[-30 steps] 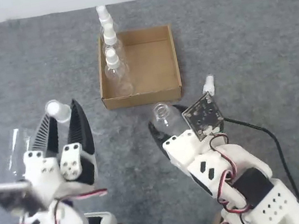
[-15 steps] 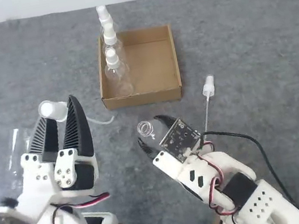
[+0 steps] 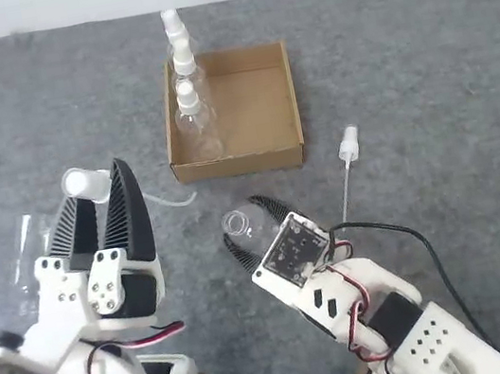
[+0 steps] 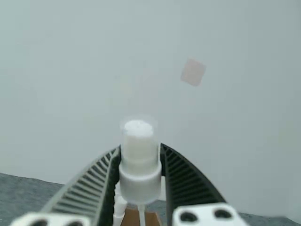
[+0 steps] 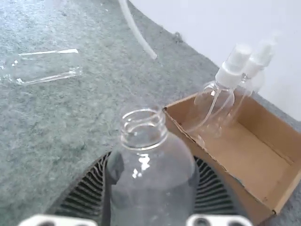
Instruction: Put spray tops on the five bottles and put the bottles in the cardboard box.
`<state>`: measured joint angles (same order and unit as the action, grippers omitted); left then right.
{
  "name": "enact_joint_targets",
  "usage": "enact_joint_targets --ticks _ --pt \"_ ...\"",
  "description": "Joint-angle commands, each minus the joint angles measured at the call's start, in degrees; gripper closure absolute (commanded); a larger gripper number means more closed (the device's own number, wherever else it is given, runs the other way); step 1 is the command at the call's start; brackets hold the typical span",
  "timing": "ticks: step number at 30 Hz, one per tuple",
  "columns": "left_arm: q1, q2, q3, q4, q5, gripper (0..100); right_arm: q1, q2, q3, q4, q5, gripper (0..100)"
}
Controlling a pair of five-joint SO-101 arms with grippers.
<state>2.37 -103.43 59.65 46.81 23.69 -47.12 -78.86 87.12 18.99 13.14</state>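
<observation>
My left gripper (image 3: 98,195) is shut on a white spray top (image 3: 83,182) whose thin tube (image 3: 173,200) trails toward the box; the left wrist view has the spray top (image 4: 138,155) clamped between the black fingers. My right gripper (image 3: 255,227) is shut on a clear open-necked bottle (image 3: 240,221), held upright in front of the cardboard box (image 3: 269,157). The right wrist view has that bottle (image 5: 149,169) between the jaws. Three capped bottles (image 3: 190,101) stand in a row along the box's left wall. A second spray top (image 3: 347,153) lies on the carpet right of the box.
A clear uncapped bottle (image 3: 23,254) lies on its side at the far left, also the lying bottle (image 5: 40,66) in the right wrist view. Grey carpet (image 3: 423,72) spreads open to the right. The box's right half is bare cardboard.
My right gripper with the bottle has swung left and nearer, away from the spray top on the carpet. My left gripper with its spray top has risen slightly.
</observation>
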Motion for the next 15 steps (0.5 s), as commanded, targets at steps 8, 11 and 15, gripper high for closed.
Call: enact_joint_targets --ticks 8,11,15 --pt "-0.2 -1.0 -5.1 -2.2 1.0 99 -1.3 -0.9 0.5 -5.1 1.2 94.3" --pt "0.4 -1.0 -6.5 -2.0 1.1 99 -1.3 -1.0 0.5 -5.1 1.2 94.3" --pt "1.5 -1.0 -5.6 -0.9 1.1 99 -1.3 -1.5 0.6 -5.1 1.1 94.3"
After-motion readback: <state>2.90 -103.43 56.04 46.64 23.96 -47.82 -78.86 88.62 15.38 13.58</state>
